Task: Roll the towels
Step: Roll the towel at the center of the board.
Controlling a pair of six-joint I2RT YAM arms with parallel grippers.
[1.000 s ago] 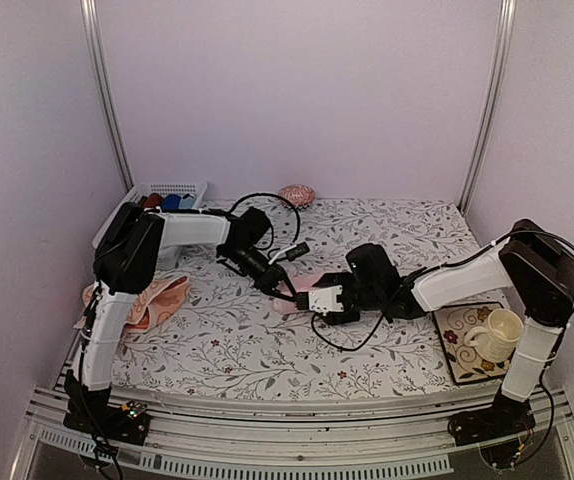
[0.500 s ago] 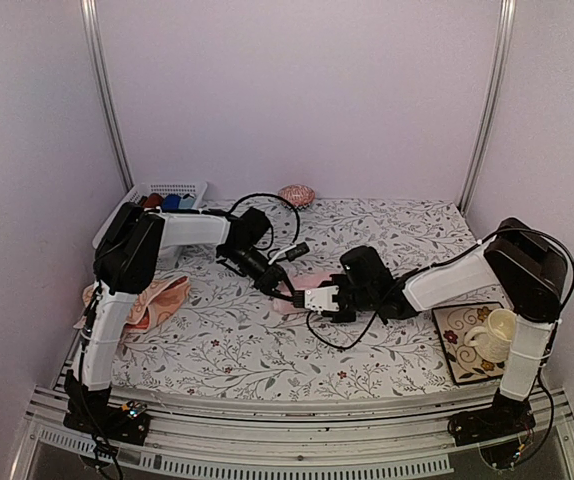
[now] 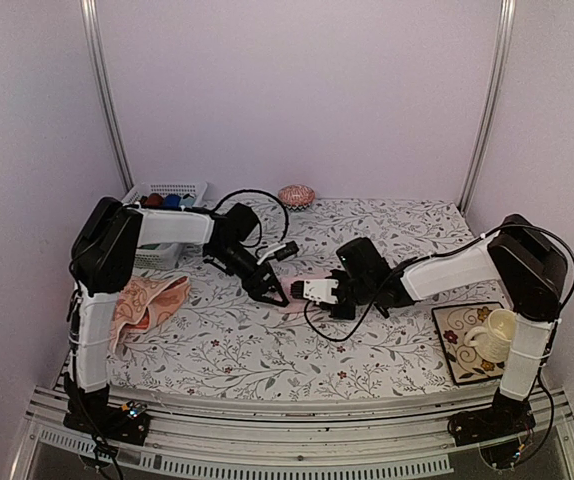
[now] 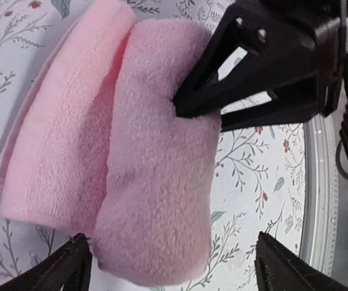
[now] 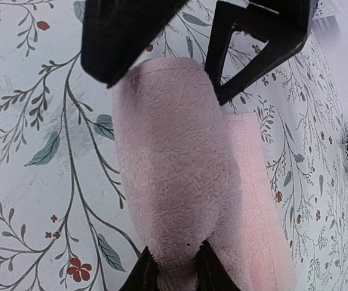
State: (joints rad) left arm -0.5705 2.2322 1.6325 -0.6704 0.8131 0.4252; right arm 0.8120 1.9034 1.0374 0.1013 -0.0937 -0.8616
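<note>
Top external view is showing my left gripper [image 3: 272, 293] and my right gripper [image 3: 302, 293] meeting nose to nose at the middle of the floral tablecloth [image 3: 267, 350], with the pink towel [image 4: 156, 157] lying between them. Left wrist view is showing that towel partly rolled: 1 fat roll is lying against a flatter folded layer on the cloth. My left fingers [image 4: 65, 270] are standing wide apart, 1 at each side of the roll's near end, so that gripper is gaping and gripping nothing. My right fingers [image 5: 150, 273] are pinching the roll's opposite end, clamped on the pink terry. The peach patterned towel [image 3: 152, 300] is lying crumpled near the table's left edge, beside my left arm [image 3: 97, 300] and well apart from both grippers. 1 white basket [image 3: 167, 190] is sitting at the back left corner, and 1 mug [image 3: 497, 333] is standing on a patterned coaster [image 3: 457, 350] at the right.
</note>
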